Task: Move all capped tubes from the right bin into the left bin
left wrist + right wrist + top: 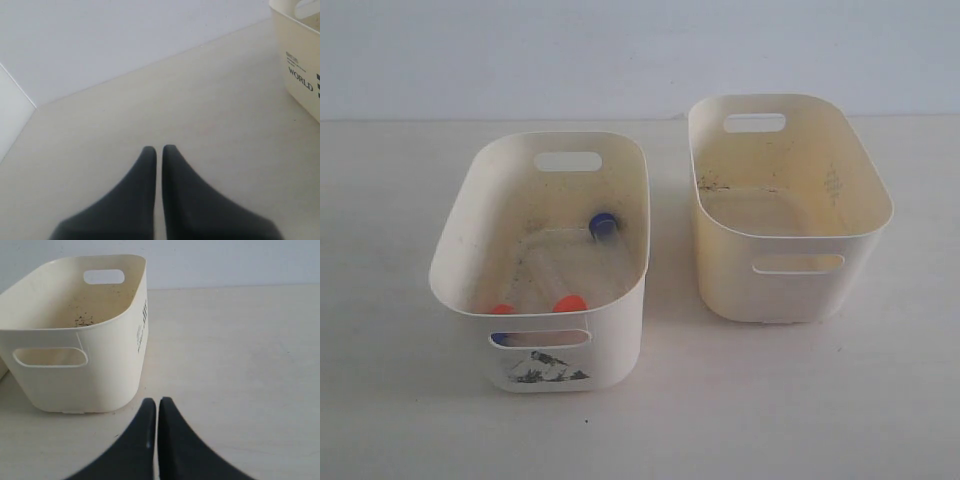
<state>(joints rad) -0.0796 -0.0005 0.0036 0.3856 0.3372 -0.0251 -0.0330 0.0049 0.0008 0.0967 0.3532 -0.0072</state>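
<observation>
The left bin [620, 190], with a dark sticker on its front, holds capped tubes. A blue cap [603, 224] shows near its back and two orange caps [501, 309] [569, 303] lie by its front wall, their clear bodies faint on the floor. The right bin [865, 190], plain-fronted, shows no tube inside; its inside [30, 300] looks bare apart from dark specks. Neither gripper appears in the exterior view. My left gripper [159, 149] is shut on nothing above bare table. Beside the right bin, my right gripper [157, 401] is likewise shut with nothing in it.
A cream bin's side [300, 70] printed "WORLD" stands at the edge of the left wrist view. A pale wall [640, 50] runs behind the table [770, 400]. Both bins stand side by side with a narrow gap between them.
</observation>
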